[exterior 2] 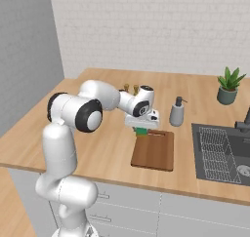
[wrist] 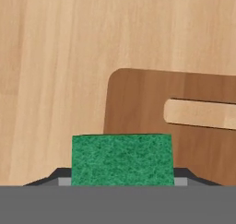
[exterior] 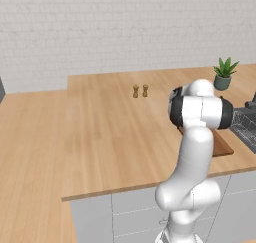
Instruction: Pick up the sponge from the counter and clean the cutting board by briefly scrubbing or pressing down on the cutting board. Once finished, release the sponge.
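Gripper (exterior 2: 141,129) clamped on the sponge (wrist: 122,159), held above the counter (exterior 2: 97,148) at the handle-slot end of the cutting board (exterior 2: 154,150) (carry step, by my reading). Next: shift over the slab, lower, press briefly, then let go.

We see a small green spiky plant in a grey pot (exterior 2: 229,87), a grey soap dispenser bottle (exterior 2: 177,112), a dark sink basin (exterior 2: 222,150), two small wooden shakers (exterior: 140,91), a white brick wall (exterior 2: 161,26).

Two base views from behind the arm, left and right, facing forward and down, sharing the counter (exterior: 100,137) and board (exterior 2: 154,150). Hand view close above the board's corner.
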You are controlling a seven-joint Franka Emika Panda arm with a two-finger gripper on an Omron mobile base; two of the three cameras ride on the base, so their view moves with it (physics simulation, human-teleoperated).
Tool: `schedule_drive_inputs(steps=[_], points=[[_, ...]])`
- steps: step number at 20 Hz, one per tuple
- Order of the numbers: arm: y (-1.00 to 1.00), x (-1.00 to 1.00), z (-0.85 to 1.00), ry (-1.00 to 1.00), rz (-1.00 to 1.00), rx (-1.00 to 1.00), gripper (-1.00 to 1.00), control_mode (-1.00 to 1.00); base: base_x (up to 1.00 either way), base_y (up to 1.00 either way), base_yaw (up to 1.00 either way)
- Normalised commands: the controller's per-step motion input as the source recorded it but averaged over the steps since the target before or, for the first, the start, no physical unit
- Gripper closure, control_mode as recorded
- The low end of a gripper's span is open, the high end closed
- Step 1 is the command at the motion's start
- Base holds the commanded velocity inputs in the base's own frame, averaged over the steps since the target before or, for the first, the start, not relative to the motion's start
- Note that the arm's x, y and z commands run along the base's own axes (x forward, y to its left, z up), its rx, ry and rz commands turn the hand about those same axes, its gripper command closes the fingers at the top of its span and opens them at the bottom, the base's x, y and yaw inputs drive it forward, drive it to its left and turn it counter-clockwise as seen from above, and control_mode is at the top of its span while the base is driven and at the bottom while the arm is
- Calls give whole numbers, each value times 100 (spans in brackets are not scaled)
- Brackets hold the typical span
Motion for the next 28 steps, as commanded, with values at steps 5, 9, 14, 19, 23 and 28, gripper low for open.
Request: schedule_drive_inputs(steps=[5,9,14,19,23,28], points=[[0,2,-38,0,1,0,100,-100,0,0,0],[0,0,-34,0,0,0,100,-100,0,0,0],[-1,4,-10,0,0,0,100,-100,0,0,0],[-13,6,-7,0,0,0,100,-100,0,0,0],[-32,0,-1,-1,0,0,100,-100,0,0,0],[-47,1,0,0,0,0,100,-100,0,0,0]])
